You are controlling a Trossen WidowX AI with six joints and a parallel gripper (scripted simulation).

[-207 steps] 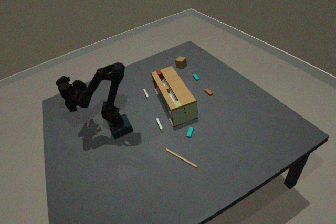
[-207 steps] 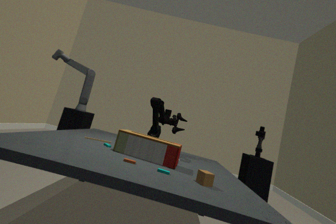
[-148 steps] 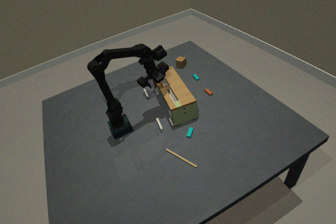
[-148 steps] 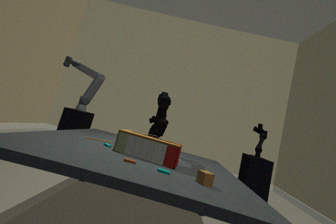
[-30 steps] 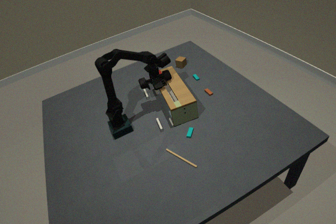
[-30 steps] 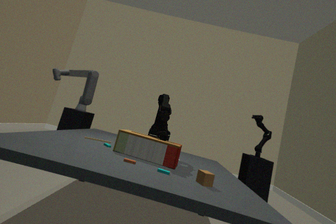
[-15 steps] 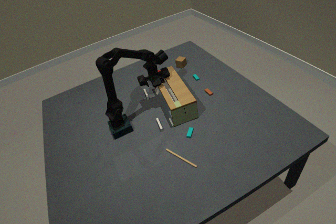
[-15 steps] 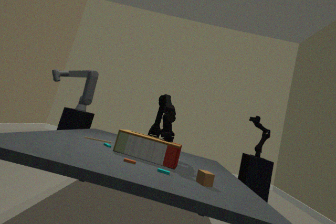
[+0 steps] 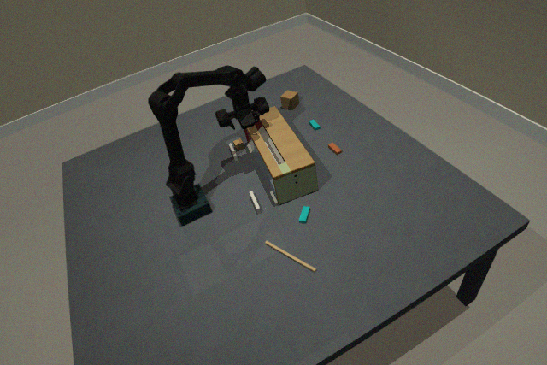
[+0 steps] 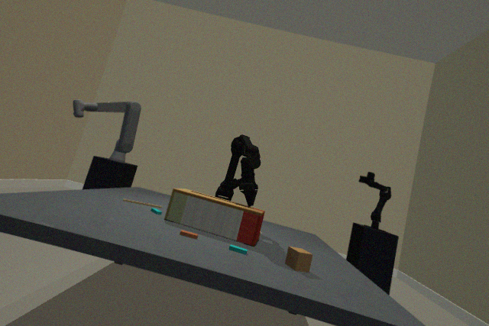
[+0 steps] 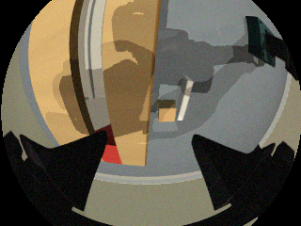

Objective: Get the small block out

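A small tan wooden block (image 9: 238,144) (image 11: 166,110) is outside the box, on the table close beside one long side, near the red end. The box (image 9: 296,144) (image 10: 211,215) (image 11: 127,85) stands upright, with a slotted wooden top, a pale green end and a red end. My gripper (image 9: 248,125) (image 10: 250,204) (image 11: 150,138) is open and empty, fingers pointing down. It is above the table near the red end, higher than the block. In the wrist view the block shows ahead of the gap between the fingertips, nearer the right one. The block is hidden in the exterior view.
A white strip (image 9: 232,150) (image 11: 184,101) lies right beside the block; another white strip (image 9: 254,200) lies farther along. A larger wooden cube (image 9: 289,99) (image 10: 298,259), teal pieces (image 9: 304,214) (image 10: 238,249), an orange piece (image 9: 334,148) (image 10: 189,234) and a thin stick (image 9: 290,256) (image 10: 141,202) lie around the box.
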